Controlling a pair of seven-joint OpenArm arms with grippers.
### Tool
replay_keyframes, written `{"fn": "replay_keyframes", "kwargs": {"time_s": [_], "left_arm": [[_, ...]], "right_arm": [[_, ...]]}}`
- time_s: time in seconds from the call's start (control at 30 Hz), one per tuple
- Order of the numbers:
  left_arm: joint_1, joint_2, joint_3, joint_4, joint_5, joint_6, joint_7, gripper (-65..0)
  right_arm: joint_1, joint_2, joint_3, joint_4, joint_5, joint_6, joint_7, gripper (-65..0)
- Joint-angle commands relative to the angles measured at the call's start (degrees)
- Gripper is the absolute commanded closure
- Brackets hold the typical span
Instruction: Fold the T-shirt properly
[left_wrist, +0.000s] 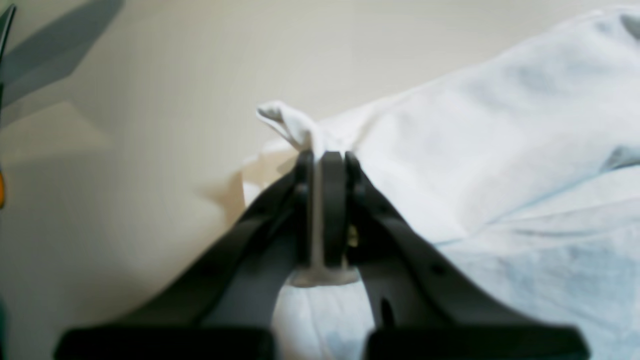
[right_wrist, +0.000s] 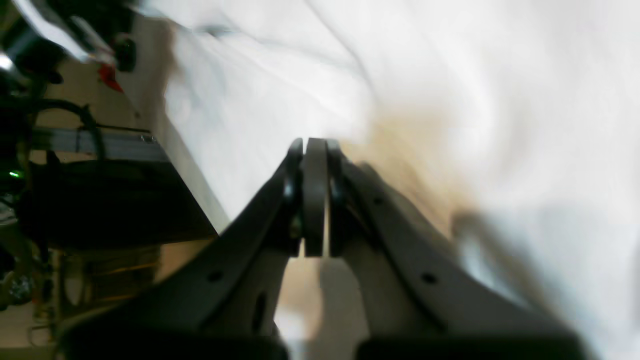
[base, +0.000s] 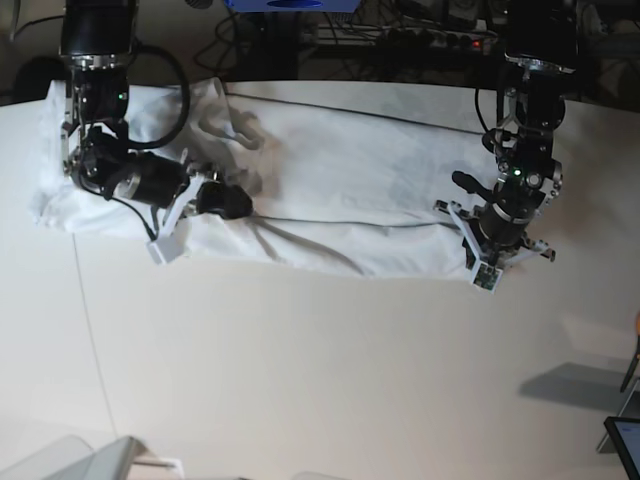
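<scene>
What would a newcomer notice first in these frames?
A long white T-shirt stretches across the far part of the pale table. The left gripper pinches a bunched corner of it at one end, while the right gripper is shut at the other.

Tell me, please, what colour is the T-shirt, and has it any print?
The T-shirt is plain white, with no visible print; the base view shows it best.

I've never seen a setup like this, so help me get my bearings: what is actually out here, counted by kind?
White T-shirt: 1, stretched across the table
Robot grippers: 2, the left gripper pinching a corner of the shirt, the right gripper shut over the cloth
Table: 1
Total: 4
</scene>
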Motion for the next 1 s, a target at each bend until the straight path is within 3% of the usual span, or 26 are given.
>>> {"fn": "replay_keyframes", "kwargs": {"time_s": [0.0, 0.17, 0.4, 0.6, 0.77, 0.97], "left_arm": [[-0.68, -0.67, -0.27, 0.83, 0.11, 0.38, -1.16, 0.0], [-0.59, -0.67, -0.27, 0.91, 0.02, 0.38, -1.16, 0.0], [-0.59, -0.85, -0.45, 0.83, 0.20, 0.38, -1.16, 0.0], [-0.59, -1.02, -0.18, 1.00, 0.29, 0.30, -1.16, 0.0], [0.03, -1.02, -0.80, 0.65, 0.29, -3.92, -1.07, 0.0], [1.34, -2.25, -0.27, 0.74, 0.29, -4.54, -1.07, 0.0]], "right_arm": [[1.64, 0.41, 0.44, 1.03, 1.28, 0.24, 0.94, -0.1], [4.80, 0.41, 0.44, 0.24, 0.22, 0.24, 1.29, -0.1], [5.42, 0.23, 0.44, -3.45, -8.13, 0.24, 1.29, -0.1], [5.24, 0.15, 0.44, -3.63, -10.06, 0.33, 1.29, -0.1], [5.42, 0.15, 0.44, -5.12, -10.06, 0.33, 1.38, -0.1], [5.51, 0.32, 0.36, -8.99, -10.15, 0.33, 3.66, -0.1]]}}
